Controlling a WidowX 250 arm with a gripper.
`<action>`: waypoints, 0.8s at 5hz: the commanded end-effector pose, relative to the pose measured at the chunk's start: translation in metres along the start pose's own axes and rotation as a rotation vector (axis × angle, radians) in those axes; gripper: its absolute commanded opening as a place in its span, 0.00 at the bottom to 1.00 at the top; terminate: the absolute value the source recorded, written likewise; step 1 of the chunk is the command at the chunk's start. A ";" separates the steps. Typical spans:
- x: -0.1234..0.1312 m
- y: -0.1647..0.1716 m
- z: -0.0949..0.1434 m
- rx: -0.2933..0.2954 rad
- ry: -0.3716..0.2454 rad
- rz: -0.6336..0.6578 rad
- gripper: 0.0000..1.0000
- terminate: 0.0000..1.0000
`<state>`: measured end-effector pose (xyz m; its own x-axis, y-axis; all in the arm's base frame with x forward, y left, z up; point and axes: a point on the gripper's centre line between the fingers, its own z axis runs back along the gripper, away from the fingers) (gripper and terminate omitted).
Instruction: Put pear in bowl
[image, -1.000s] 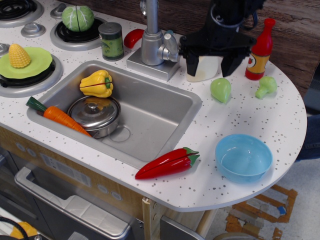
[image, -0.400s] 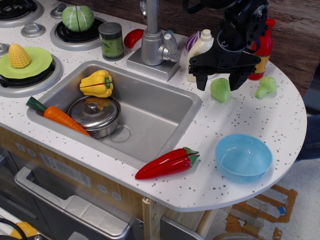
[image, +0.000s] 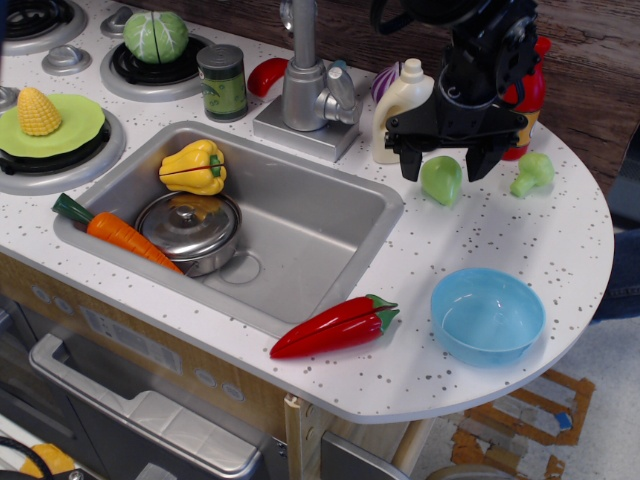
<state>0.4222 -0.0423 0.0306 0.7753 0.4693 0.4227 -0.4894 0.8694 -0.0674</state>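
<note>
The pear (image: 441, 180) is a small pale-green fruit lying on the speckled white counter, right of the sink. My black gripper (image: 444, 165) hangs right over it, open, with one finger to the pear's left and one to its right; I cannot tell if they touch it. The light-blue bowl (image: 487, 314) sits empty near the counter's front right edge, well in front of the pear.
A broccoli floret (image: 532, 173), red sauce bottle (image: 521, 105) and white jug (image: 401, 100) stand close around the gripper. A red pepper (image: 335, 326) lies left of the bowl. The sink (image: 320, 235) holds a steel pot, carrot and yellow pepper. The faucet (image: 303, 70) stands behind.
My gripper has moved right and down from in front of the white jug to straddle the pear. The pear and bowl have not moved.
</note>
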 end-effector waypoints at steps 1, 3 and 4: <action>0.009 0.001 -0.006 -0.036 -0.041 -0.004 1.00 0.00; 0.012 0.004 -0.017 -0.052 -0.031 0.013 0.00 0.00; 0.011 0.003 -0.010 -0.028 -0.037 0.014 0.00 0.00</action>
<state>0.4169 -0.0320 0.0103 0.7923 0.4670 0.3927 -0.4997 0.8659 -0.0215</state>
